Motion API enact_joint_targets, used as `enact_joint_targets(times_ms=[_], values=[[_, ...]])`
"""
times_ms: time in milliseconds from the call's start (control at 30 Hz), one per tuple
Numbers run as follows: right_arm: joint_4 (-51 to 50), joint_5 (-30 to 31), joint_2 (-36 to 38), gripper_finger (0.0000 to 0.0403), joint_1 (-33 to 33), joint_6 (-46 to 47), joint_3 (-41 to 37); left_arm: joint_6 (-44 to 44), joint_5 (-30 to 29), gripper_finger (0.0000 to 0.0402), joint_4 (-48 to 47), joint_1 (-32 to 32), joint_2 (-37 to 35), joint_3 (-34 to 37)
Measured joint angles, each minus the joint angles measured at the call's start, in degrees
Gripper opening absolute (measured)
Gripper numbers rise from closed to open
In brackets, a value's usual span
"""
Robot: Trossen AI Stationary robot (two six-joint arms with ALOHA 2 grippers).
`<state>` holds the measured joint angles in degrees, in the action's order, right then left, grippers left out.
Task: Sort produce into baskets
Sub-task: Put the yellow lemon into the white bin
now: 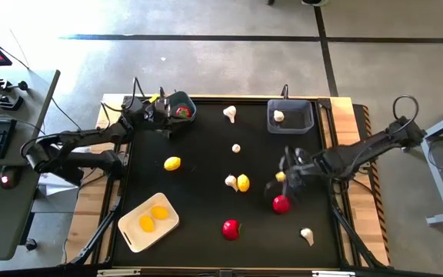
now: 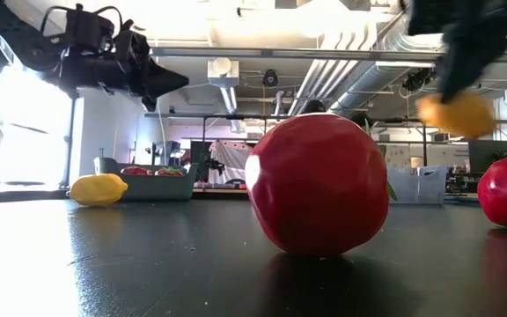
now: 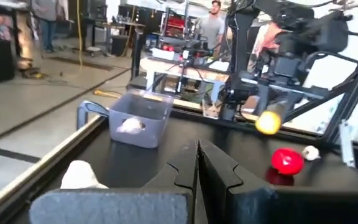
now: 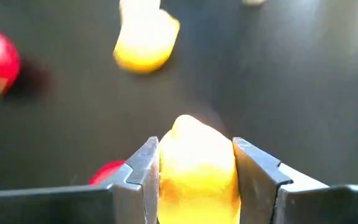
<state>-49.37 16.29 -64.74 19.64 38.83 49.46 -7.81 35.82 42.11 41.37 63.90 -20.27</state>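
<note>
- Black table top (image 1: 206, 192), workshop floor around it
- Right gripper (image 1: 281, 178) clenched on a lemon (image 4: 194, 162), lifted over the right middle
- Cream tray (image 1: 129, 232) with two lemons far off to the near left, across the table
- Left gripper (image 3: 197, 163) closed, empty, by the rounded bin (image 1: 181, 108) at far left

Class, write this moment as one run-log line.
right gripper: shut on lemon, lifted | left gripper: shut, empty, by grey-blue bin | cream tray: two lemons
</note>
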Motion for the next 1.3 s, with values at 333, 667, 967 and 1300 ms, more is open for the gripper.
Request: enact_joint_targets(times_ms=[333,667,967,1300], values=[[56.22,-4.59,-0.53,0.014,-22.34,-30.96,-16.08,0.18,-0.95,0.0024,-0.24,-2.85,5.01,0.0],[86.52,-8.58,-7.03,0.014,-30.15,-38.45,-21.04,0.53,-8.22,0.0123,0.09,-11.21,8.63,-3.32],[109.12,-9.44,-16.31,0.014,-30.25,-36.03,-20.93,1.91,-15.8,0.0207,1.06,-19.11,15.21,-9.56],[112.59,-11.25,-20.88,0.014,-29.72,-34.53,-17.24,5.98,-22.89,0.0273,1.13,-23.23,21.37,-17.38]])
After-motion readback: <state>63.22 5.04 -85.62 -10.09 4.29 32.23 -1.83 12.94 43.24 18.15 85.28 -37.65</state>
